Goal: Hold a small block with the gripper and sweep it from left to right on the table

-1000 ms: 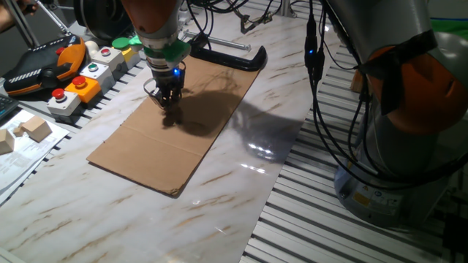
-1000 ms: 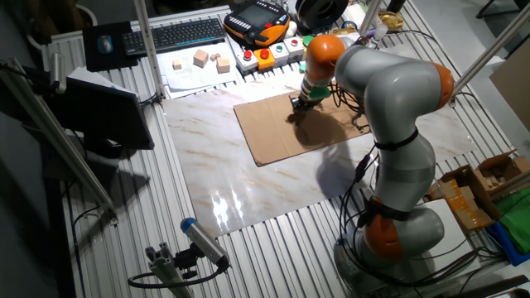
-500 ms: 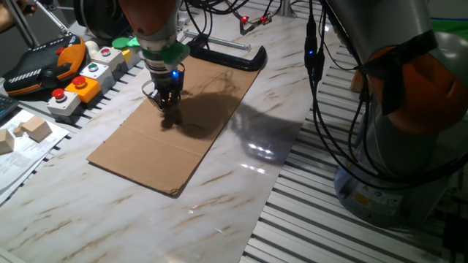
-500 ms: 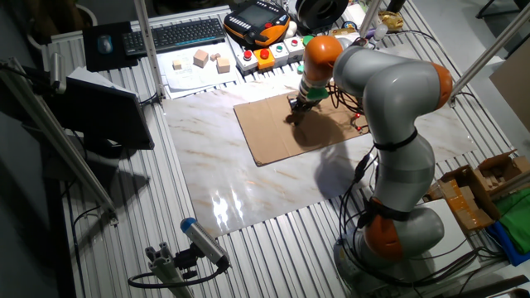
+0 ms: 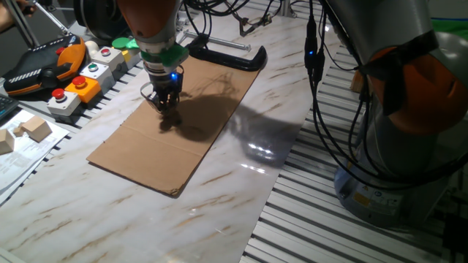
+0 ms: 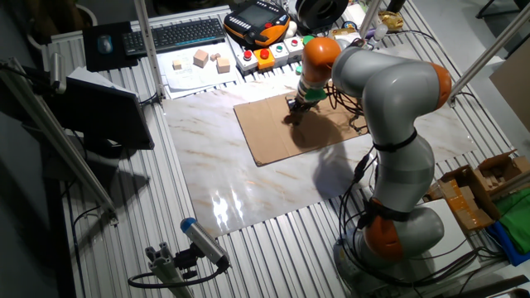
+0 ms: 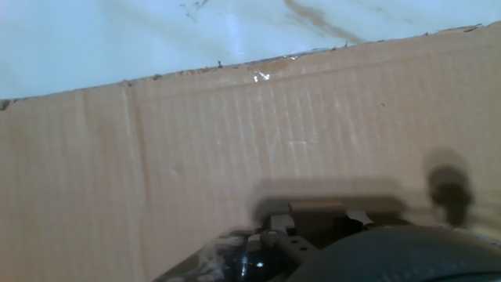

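1. Down at the fingertips, the small block (image 7: 317, 210) sits clamped between the gripper (image 5: 167, 104) jaws.
2. Block and gripper are low over the cardboard sheet (image 5: 197, 117), near its far end.
3. Cardboard lies flat on the marble bench (image 5: 241, 190); a black C-clamp (image 5: 234, 57) rests just beyond it.

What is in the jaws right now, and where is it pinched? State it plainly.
The gripper appears shut on the small block, a tiny brown cube over the cardboard sheet. The jaws seem to pinch its opposite side faces; the contact itself is partly hidden.
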`<state>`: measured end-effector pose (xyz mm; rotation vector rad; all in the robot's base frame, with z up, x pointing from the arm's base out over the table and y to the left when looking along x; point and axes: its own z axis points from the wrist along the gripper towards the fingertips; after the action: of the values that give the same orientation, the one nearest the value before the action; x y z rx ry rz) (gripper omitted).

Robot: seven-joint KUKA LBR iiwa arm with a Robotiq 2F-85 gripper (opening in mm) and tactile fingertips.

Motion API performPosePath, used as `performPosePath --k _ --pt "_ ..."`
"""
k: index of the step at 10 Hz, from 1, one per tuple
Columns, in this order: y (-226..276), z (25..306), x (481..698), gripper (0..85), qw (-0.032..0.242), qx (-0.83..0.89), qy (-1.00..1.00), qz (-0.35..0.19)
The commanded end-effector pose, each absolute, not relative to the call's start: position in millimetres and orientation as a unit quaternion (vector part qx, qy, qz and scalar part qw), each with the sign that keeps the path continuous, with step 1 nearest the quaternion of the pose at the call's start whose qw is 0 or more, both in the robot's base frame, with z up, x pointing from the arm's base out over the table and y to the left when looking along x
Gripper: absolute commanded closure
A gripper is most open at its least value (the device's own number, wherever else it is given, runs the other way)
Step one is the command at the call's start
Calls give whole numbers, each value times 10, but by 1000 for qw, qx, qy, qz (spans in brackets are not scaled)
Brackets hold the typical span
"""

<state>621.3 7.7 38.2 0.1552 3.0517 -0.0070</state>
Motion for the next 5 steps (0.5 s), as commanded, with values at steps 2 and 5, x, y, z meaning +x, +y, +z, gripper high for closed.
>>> performPosePath --k 2,5 --pt "114 386 6206 843 43 52 998 -2" --pt "175 385 6190 843 43 55 998 -3"
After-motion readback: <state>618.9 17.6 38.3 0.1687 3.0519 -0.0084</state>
